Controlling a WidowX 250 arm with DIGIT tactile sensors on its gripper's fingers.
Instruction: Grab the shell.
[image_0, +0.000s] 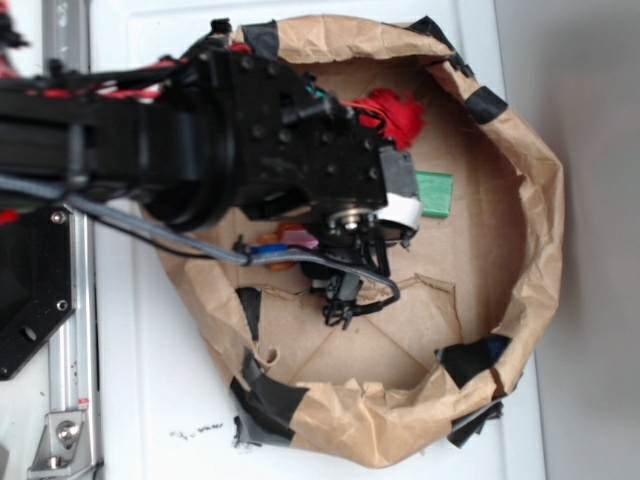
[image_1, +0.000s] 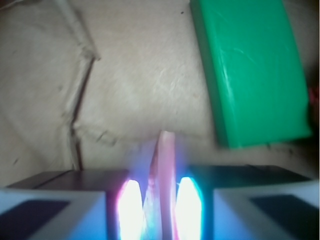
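In the wrist view the shell (image_1: 162, 172) shows as a pale pinkish pointed piece standing upright between my two glowing finger pads (image_1: 131, 210), which press close on either side. My gripper (image_1: 159, 210) is shut on the shell just above the brown cardboard floor. In the exterior view the gripper (image_0: 398, 198), with a grey and white piece on its side, hangs inside the paper-walled bowl (image_0: 530, 200). The arm hides the shell there.
A flat green block (image_1: 255, 75) lies on the cardboard just right of the fingers, also visible as the green block (image_0: 435, 193) beside the gripper. A red tuft (image_0: 398, 115) sits at the back. Crumpled paper walls with black tape ring the space.
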